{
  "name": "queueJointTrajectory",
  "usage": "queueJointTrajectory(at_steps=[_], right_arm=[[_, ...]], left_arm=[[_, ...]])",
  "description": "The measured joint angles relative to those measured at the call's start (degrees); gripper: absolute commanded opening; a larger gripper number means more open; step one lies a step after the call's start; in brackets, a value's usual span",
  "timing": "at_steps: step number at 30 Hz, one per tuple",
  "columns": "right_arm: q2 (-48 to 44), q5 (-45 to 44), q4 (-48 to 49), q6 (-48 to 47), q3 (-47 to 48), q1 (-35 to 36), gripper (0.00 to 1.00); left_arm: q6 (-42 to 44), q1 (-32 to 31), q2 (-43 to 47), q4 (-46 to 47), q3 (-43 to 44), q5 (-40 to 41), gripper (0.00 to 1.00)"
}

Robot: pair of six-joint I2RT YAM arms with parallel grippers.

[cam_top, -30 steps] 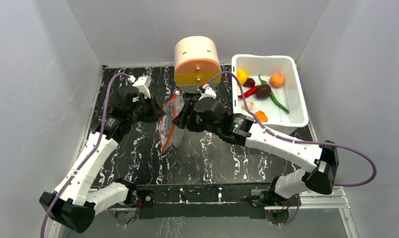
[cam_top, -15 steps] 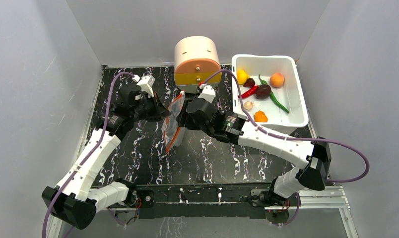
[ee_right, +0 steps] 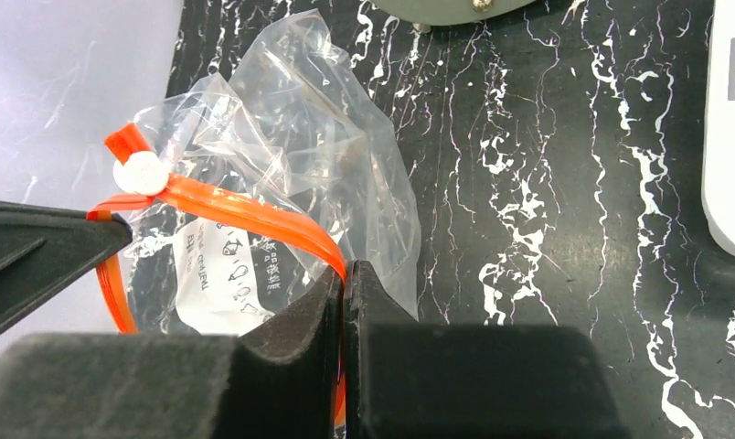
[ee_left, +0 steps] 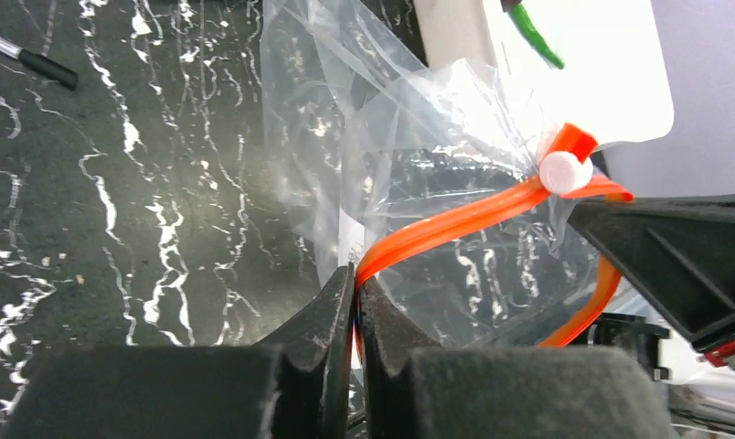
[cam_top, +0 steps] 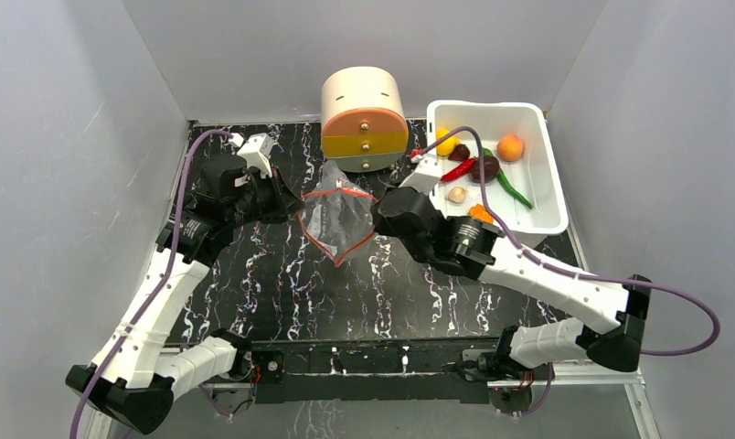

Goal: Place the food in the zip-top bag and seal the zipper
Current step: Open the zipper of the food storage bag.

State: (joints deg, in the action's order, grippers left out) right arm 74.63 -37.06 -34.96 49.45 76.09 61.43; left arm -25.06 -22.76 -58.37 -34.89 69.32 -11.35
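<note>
The left gripper [ee_left: 355, 283] and right gripper [ee_right: 344, 274] each pinch the zipper [ee_left: 455, 219]. The zip-top bag [cam_top: 336, 219] hangs between them, its mouth running gripper to gripper. The wrist views show the white slider [ee_right: 141, 172] and a printed label [ee_right: 222, 265], which is illegible. The food [cam_top: 484, 167] lies in the tub [cam_top: 551, 206] beyond the right gripper.

i see plain pale grey walls [cam_top: 62, 137] on three sides, a black white-veined tabletop [cam_top: 282, 293], even light, maybe from overhead.
</note>
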Motion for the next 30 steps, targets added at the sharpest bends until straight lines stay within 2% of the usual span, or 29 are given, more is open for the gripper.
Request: queueJointTrajectory(at_steps=[1, 3, 5, 11, 18, 22, 25, 28, 30], right_arm=[[-1.46, 0.09, 0.66, 0.00, -1.27, 0.00, 0.00], [-3.93, 0.74, 2.64, 0.02, -4.22, 0.00, 0.00], [-4.09, 1.18, 3.21, 0.02, -4.79, 0.00, 0.00], [-3.17, 4.74, 5.88, 0.37, -5.09, -0.04, 0.00], [-1.95, 7.02, 8.83, 1.25, -5.09, -0.04, 0.00], [-0.61, 8.39, 10.10, 1.53, -5.09, -0.04, 0.00], [0.35, 9.14, 10.36, 1.53, -5.09, -0.04, 0.00], [0.94, 10.12, 10.38, 1.27, -5.09, -0.04, 0.00], [0.96, 10.64, 10.40, 0.98, -5.09, -0.04, 0.00]], left_arm=[[-0.07, -0.02, -0.13, -0.09, 0.35, -0.20, 0.23], [-0.68, -0.09, -0.20, 0.48, 0.44, -1.77, 0.52], [-2.45, -0.09, -0.13, 2.80, -0.26, -5.25, 0.61], [-5.42, -0.09, 0.39, 10.93, -5.81, -15.85, 0.76], [-2.38, -0.13, 1.20, 14.08, -10.14, -18.03, 0.80], [0.46, -0.20, 1.16, 13.81, -10.91, -14.40, 0.73], [2.10, -0.17, 1.14, 13.38, -11.47, -10.14, 0.52], [3.78, -0.17, 1.14, 12.52, -11.47, -5.99, 0.23], [5.09, -0.17, 1.09, 11.58, -11.43, -3.74, 0.08]])
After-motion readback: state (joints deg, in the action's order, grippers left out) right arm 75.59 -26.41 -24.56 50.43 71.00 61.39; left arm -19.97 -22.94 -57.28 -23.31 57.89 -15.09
